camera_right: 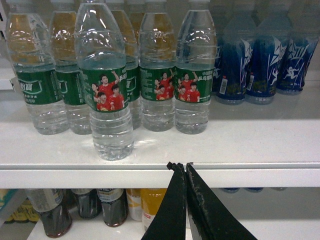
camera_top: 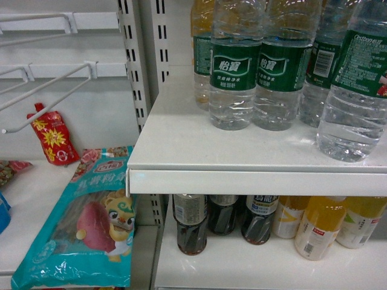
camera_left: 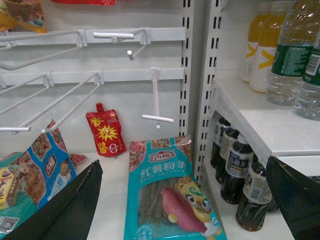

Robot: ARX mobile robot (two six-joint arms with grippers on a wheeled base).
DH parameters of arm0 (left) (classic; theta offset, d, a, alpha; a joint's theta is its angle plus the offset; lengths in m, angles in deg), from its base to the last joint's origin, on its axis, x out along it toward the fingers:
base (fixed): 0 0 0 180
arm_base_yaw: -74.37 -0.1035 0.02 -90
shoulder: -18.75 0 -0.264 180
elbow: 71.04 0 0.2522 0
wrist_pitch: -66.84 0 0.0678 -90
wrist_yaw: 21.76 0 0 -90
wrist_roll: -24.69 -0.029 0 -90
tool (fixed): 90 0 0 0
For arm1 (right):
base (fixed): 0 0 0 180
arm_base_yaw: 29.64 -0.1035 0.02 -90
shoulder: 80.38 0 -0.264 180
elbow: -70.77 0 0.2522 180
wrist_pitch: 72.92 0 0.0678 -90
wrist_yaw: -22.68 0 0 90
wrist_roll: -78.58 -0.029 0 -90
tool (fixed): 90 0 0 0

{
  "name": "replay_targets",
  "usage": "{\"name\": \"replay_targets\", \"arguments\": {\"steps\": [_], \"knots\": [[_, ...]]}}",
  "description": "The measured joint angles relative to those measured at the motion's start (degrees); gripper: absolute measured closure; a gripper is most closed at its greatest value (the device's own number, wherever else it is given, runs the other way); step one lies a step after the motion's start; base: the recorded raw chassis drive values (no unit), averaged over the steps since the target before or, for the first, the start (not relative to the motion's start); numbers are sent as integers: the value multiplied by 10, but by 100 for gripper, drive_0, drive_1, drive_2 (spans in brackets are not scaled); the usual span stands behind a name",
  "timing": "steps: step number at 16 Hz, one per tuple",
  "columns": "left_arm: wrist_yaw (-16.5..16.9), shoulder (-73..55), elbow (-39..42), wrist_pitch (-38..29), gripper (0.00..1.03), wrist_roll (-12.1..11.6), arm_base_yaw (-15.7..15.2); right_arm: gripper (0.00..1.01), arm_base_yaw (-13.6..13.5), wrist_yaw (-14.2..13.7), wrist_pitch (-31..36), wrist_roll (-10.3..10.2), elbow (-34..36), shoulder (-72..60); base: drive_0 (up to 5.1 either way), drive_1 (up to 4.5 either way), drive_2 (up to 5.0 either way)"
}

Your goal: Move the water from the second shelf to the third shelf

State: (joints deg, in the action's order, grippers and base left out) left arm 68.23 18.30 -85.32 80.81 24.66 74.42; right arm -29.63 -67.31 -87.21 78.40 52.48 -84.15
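Water bottle (camera_right: 105,85) upright on upper white shelf (camera_top: 199,151), cap up, long axis vertical, green label facing outward; foremost of the bottle row, close to shelf front edge. Right gripper (camera_right: 185,169) pressed together, empty, just below and right of bottle at shelf lip. Left gripper (camera_left: 185,200) spread, empty, well apart. Step in hand, as judged: approach before grasp. Next move calls for: spread right jaws, raise to label height, shift left, close around body.

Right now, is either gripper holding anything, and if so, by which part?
Nothing is held. The right gripper is shut on nothing, just in front of the shelf edge. The left gripper is open and empty. The water bottle stands untouched.
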Motion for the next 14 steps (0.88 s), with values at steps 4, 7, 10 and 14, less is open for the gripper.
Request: {"name": "replay_targets", "arguments": {"steps": [4, 7, 10, 14], "knots": [[0, 0, 0, 0, 5, 0, 0, 99, 0, 0, 1, 0, 17, 12, 0, 0, 0], [0, 0, 0, 0, 5, 0, 0, 99, 0, -1, 2, 0, 38, 34, 0, 0, 0], [0, 0, 0, 0, 5, 0, 0, 99, 0, 0, 3, 0, 38, 35, 0, 0, 0], [0, 0, 0, 0, 5, 0, 0, 2, 0, 0, 3, 0, 38, 35, 0, 0, 0]]}}
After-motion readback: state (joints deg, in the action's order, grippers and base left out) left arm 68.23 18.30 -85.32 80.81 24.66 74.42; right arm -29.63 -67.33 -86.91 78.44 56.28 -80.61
